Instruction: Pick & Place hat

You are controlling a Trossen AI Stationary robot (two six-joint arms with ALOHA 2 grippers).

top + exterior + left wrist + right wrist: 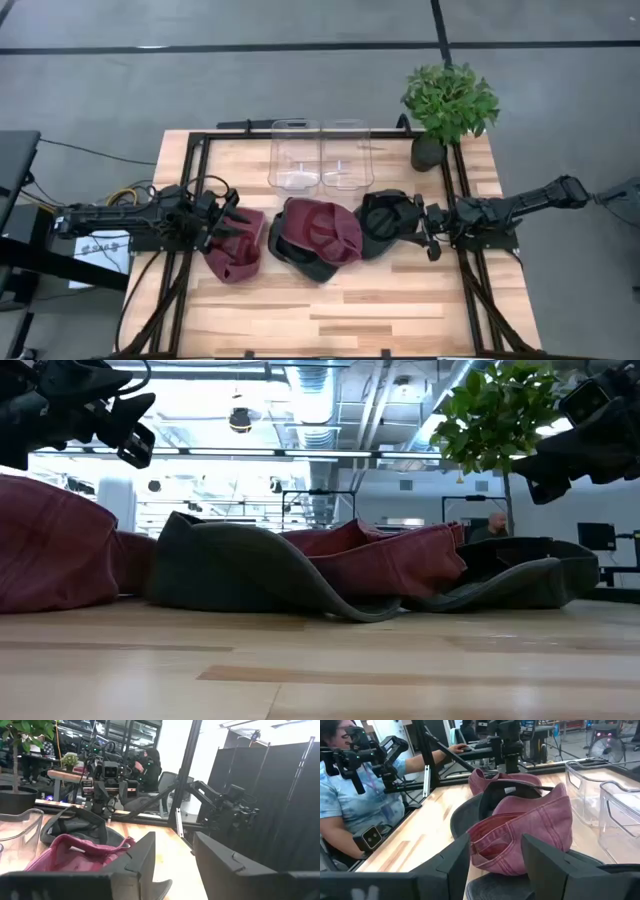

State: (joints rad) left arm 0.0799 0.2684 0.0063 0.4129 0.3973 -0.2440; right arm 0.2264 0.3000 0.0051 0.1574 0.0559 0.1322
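Observation:
Four hats lie on the wooden table. A maroon hat [237, 250] sits at the left. A maroon hat on top of a black hat [316, 236] [530, 827] is in the middle, and another black hat [384, 221] [530, 575] is at the right. My left gripper [226, 226] [175, 862] hovers open just above the left maroon hat's left side. My right gripper [428, 232] [495, 857] hovers open at the right black hat's right edge, pointing toward the middle hats. The low view shows both grippers raised off the hats.
Two clear plastic bins [295, 155] [347, 155] stand side by side behind the hats. A potted plant [447, 108] sits at the far right corner. A black frame [190, 180] runs along the table's sides. A person [345, 800] sits beyond the table's front edge. Bare wood lies near the front edge.

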